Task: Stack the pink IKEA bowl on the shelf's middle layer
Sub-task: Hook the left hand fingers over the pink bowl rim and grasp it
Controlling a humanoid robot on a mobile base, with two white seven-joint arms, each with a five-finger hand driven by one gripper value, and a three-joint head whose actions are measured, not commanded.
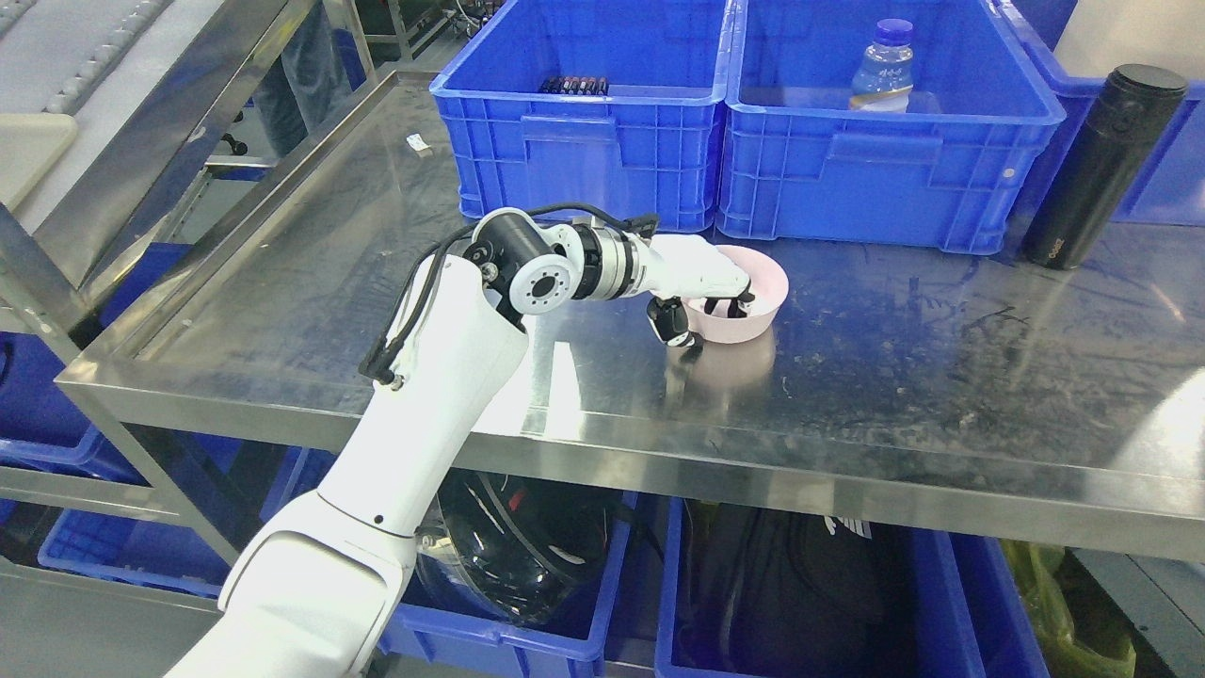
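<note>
A pink bowl (758,292) sits upright on the steel shelf (377,311), in front of the gap between two blue crates. My left hand (701,306) reaches in from the lower left and grips the bowl's near-left rim: fingers curl over the rim into the bowl, the thumb (670,325) presses the outer wall. The bowl's base seems to rest on the shelf surface. My right hand is out of view.
Two blue crates stand behind the bowl: the left crate (584,160) and the right crate (894,169), which holds a water bottle (883,80). A black flask (1097,165) stands at the right. More blue bins (800,603) sit on the layer below.
</note>
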